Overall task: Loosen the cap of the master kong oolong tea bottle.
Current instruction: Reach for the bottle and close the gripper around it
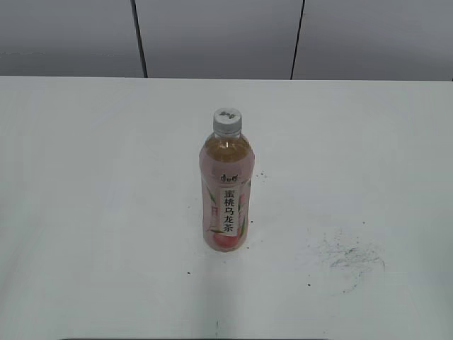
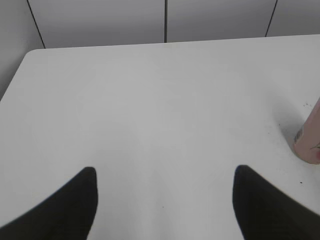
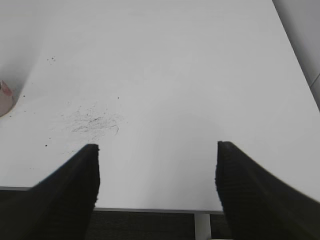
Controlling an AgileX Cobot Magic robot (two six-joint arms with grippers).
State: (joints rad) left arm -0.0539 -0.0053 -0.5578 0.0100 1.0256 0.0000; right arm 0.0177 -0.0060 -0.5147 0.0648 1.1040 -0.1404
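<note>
The master kong oolong tea bottle (image 1: 226,191) stands upright in the middle of the white table (image 1: 92,177), pink peach label facing me, with the white-grey cap (image 1: 227,120) on its neck. Neither gripper shows in the exterior view. In the left wrist view my left gripper (image 2: 165,172) is open and empty above bare table; the bottle's base (image 2: 310,140) shows at the right edge. In the right wrist view my right gripper (image 3: 157,147) is open and empty over the table's near edge; the bottle's base (image 3: 5,97) shows at the far left.
Dark scuff marks (image 1: 350,255) smear the table to the right of the bottle and also show in the right wrist view (image 3: 95,120). A grey panelled wall (image 1: 212,35) stands behind the table. The table's front edge (image 3: 150,207) lies under the right gripper.
</note>
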